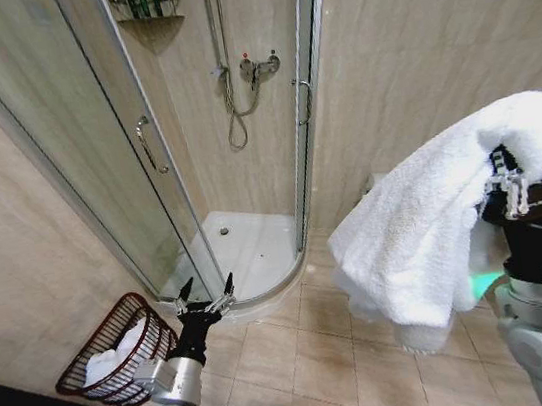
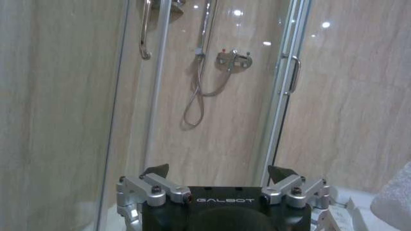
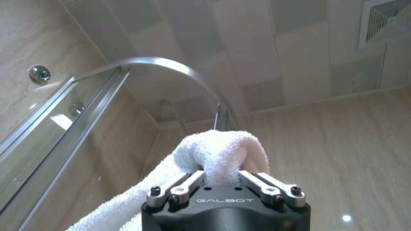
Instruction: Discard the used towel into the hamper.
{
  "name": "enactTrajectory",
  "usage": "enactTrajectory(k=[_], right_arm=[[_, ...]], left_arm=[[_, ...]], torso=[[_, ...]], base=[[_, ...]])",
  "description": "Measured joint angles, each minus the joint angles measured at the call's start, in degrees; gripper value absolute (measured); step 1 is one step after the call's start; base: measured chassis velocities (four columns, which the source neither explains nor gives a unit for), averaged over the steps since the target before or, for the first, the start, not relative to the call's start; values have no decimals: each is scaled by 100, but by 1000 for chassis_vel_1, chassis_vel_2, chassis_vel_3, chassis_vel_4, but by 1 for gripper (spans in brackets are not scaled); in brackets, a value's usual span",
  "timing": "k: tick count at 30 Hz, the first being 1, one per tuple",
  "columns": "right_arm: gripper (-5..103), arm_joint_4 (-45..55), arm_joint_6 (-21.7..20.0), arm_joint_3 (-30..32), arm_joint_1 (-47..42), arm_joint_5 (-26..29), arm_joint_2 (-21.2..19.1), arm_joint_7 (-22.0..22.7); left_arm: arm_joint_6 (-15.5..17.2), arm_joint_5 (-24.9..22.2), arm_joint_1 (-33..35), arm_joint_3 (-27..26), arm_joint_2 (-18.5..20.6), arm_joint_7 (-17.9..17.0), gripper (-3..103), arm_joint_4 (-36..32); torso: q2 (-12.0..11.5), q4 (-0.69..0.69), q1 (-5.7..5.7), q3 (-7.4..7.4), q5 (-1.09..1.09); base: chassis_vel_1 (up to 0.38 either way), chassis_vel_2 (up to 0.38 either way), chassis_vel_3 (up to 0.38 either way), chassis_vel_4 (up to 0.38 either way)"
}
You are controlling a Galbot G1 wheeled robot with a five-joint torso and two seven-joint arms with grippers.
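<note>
A white towel [image 1: 435, 220] hangs in thick folds from my right gripper [image 1: 521, 168], which is raised at the right and shut on its top fold. From the right wrist the towel [image 3: 222, 154] bulges up between the fingers [image 3: 176, 187]. The hamper [image 1: 121, 353], a dark reddish-brown wire basket with white cloth inside, stands on the floor at the lower left against the wall. My left gripper [image 1: 204, 295] is low at the left, just right of the hamper, open and holding nothing; the left wrist view shows its fingertips [image 2: 156, 171] spread wide.
A glass shower cabin [image 1: 157, 148] with a curved white tray [image 1: 248, 252] fills the corner ahead. A shower hose and tap [image 2: 218, 62] hang on the back wall. Beige floor tiles [image 1: 312, 349] lie between the hamper and the towel.
</note>
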Motion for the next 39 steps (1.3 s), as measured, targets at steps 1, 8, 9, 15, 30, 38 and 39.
enactTrajectory(k=[1, 8, 9, 15, 30, 38, 39], right_arm=[[9, -1, 10, 6, -8, 1, 8, -7], [9, -43, 53, 87, -39, 46, 2, -65], [9, -51, 56, 93, -38, 54, -4, -70], [9, -65, 39, 27, 18, 33, -18, -71], [9, -102, 14, 10, 48, 11, -10, -69], [9, -76, 63, 6, -30, 4, 57, -123], [9, -69, 68, 8, -38, 4, 64, -125]], left_arm=[[0, 0, 0, 0, 0, 0, 100, 0], [0, 0, 0, 0, 0, 0, 100, 0], [0, 0, 0, 0, 0, 0, 100, 0], [0, 0, 0, 0, 0, 0, 100, 0], [0, 0, 0, 0, 0, 0, 100, 0], [0, 0, 0, 0, 0, 0, 100, 0], [0, 0, 0, 0, 0, 0, 100, 0]], torso=[[40, 0, 19, 21, 0], [217, 0, 99, 117, 0], [260, 0, 119, 140, 0], [451, 0, 206, 245, 0], [859, 0, 392, 467, 0], [1098, 0, 499, 599, 0], [1136, 0, 516, 620, 0]], base=[[0, 0, 0, 0], [0, 0, 0, 0], [0, 0, 0, 0], [0, 0, 0, 0], [0, 0, 0, 0], [0, 0, 0, 0], [0, 0, 0, 0]])
